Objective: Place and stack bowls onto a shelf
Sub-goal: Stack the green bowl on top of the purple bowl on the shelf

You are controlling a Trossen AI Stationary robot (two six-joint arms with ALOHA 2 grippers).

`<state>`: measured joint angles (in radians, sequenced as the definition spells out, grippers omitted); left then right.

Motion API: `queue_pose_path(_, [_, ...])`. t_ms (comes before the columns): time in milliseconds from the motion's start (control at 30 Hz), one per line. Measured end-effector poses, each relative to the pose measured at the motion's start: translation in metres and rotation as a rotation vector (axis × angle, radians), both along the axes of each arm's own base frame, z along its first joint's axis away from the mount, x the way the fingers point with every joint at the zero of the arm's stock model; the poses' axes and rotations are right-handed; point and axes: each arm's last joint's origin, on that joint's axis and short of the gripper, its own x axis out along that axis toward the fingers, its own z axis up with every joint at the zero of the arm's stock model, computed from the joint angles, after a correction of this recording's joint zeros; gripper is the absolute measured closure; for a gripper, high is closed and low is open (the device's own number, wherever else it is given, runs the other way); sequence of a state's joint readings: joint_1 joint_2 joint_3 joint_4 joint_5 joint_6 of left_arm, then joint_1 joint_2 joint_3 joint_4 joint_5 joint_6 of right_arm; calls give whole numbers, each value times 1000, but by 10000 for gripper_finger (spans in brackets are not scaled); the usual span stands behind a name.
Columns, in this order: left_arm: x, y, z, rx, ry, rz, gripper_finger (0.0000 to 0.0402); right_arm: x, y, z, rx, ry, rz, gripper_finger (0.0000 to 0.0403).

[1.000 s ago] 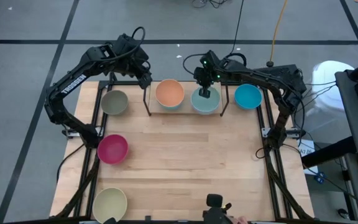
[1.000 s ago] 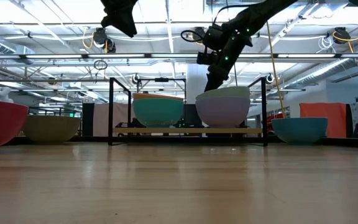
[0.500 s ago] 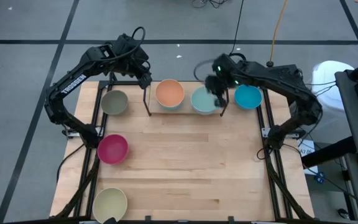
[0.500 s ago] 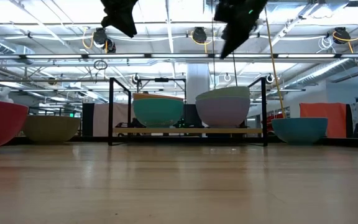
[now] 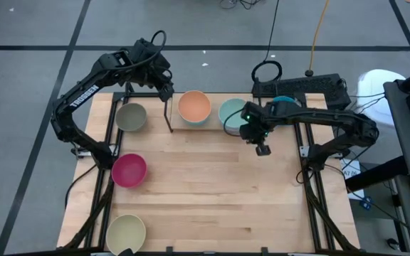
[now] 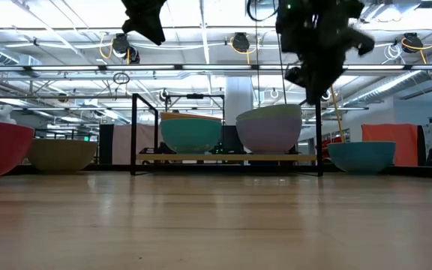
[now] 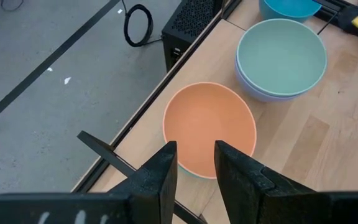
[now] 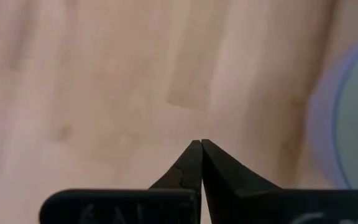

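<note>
The black-rod shelf [image 6: 227,158] stands at the table's far edge and carries two stacks. An orange bowl [image 5: 194,107] sits in a cyan bowl [image 6: 191,135], and a pale green bowl [image 5: 230,112] sits in a lavender bowl [image 6: 268,133]. A blue bowl [image 6: 362,156] rests on the table right of the shelf, and an olive-grey bowl [image 5: 130,116] left of it. The magenta bowl [image 5: 129,170] and the cream bowl [image 5: 125,231] sit along the left edge. My right gripper [image 5: 262,148] hovers shut and empty over bare wood just near of the shelf. My left gripper [image 7: 195,158] hangs open above the shelf's left end.
The middle and near right of the wooden tabletop [image 5: 212,192] are bare wood. The shelf's upright side frames [image 6: 133,133] rise beside the stacks. A black box and a coiled cable [image 7: 138,18] lie on the floor beyond the far edge.
My right gripper has moved away from the pale green bowl on the shelf. It then swung right and toward the near edge, and now hangs over the bare table in front of the shelf. The bowls have stayed in place.
</note>
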<state>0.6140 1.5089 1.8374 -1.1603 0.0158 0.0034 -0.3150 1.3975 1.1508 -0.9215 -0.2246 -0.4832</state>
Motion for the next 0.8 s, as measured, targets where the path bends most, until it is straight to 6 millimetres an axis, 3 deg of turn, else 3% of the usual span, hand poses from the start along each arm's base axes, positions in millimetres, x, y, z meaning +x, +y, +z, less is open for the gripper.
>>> queue_pose_path(267, [0, 0, 0, -5, -3, 7, 289, 6, -11, -30, -97, -123, -76, 403])
queue_pose_path(800, [0, 0, 0, -8, -3, 9, 289, 9, -40, -31, -214, -200, -190, 403])
